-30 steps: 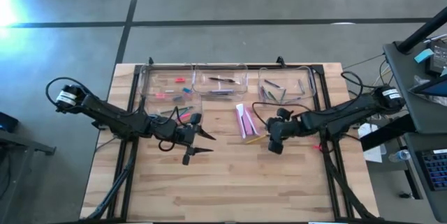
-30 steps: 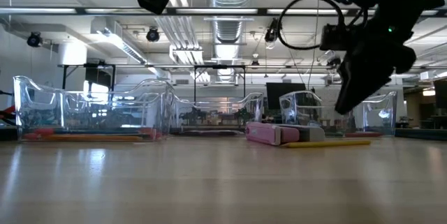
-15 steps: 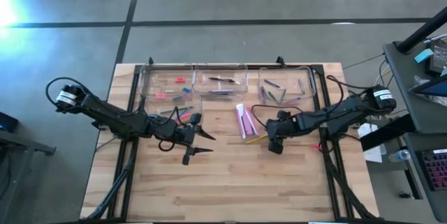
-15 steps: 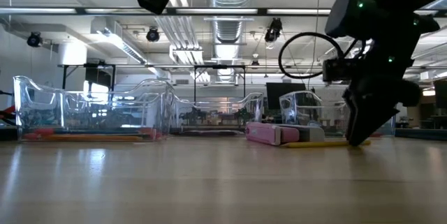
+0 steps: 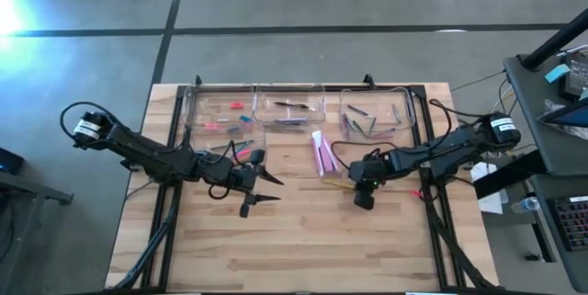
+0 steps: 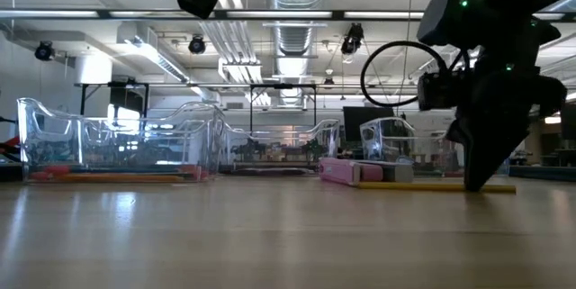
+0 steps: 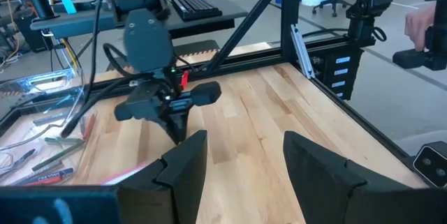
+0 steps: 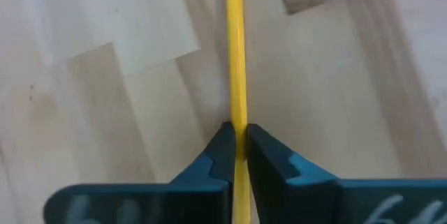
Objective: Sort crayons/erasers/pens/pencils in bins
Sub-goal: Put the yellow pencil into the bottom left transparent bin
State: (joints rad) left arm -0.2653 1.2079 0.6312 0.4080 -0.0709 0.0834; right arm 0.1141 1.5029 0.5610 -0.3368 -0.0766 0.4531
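At the far edge of the table [image 5: 303, 240] stands a row of clear bins. The left bin [image 5: 220, 111] holds small red and pink bits, probably the erasers [image 5: 235, 106], with a few short coloured sticks near its right wall. The middle bin [image 5: 290, 107] holds a dark pen-like stick and some purple ones along its near wall. The right bin [image 5: 375, 113] holds several grey and dark sticks lying crossed. A 4th bin cannot be made out from above. In the low view the tubs show as see-through walls along the far side, the left one [image 6: 117, 145] with red and orange pieces on its floor.

The left gripper [image 5: 265, 189] hangs above the table just near of the left bin, its 2 fingers [image 7: 183, 168] spread apart with nothing between them.

Between the arms, just near of the middle and right bins, lies a pink and white packet [image 5: 322, 155], flat on the wood.

The right gripper [image 5: 357, 187] is down at the table surface just right of the packet. Its fingers [image 8: 222, 153] are pressed together on a thin yellow pencil [image 8: 235, 49], pinching it near one end. The pencil [image 6: 432, 186] lies flat on the wood, running out to both sides of the gripper in the low view.
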